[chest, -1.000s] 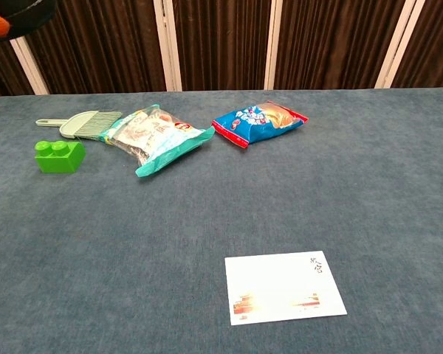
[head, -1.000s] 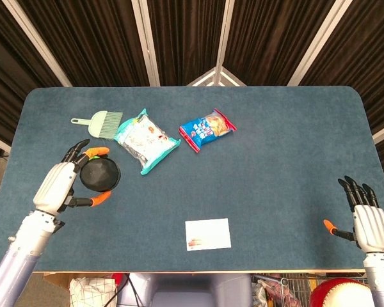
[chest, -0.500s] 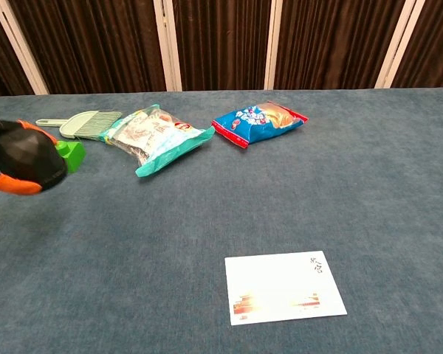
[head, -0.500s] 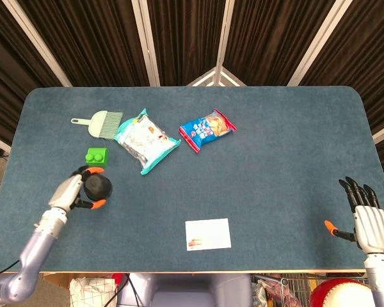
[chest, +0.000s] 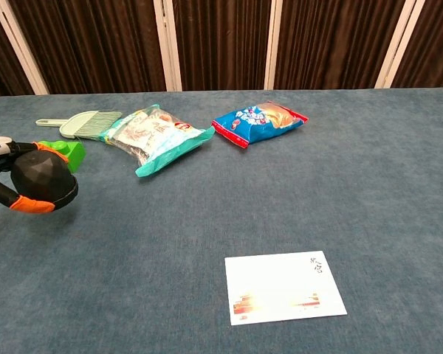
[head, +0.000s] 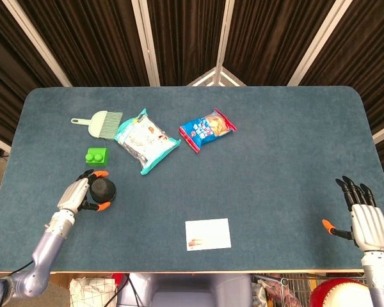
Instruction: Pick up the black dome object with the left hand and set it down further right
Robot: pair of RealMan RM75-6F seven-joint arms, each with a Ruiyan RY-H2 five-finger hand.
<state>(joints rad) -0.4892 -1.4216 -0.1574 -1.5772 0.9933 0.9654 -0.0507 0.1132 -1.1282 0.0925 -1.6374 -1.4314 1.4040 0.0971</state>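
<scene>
Fingers of my left hand [head: 77, 195] wrap around the black dome [head: 104, 189], holding it low over the desk [head: 275, 160] at its left side. Just beyond my left hand sits a green block [head: 96, 156], with a small brush [head: 100, 123] farther back. My right hand [head: 365, 220] is off at the far right, empty with its fingers spread.

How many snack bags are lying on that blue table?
2. A teal-edged snack bag lies left of centre at the back, just right of the small green brush. A blue and red snack bag lies to its right. None seems hidden.
</scene>
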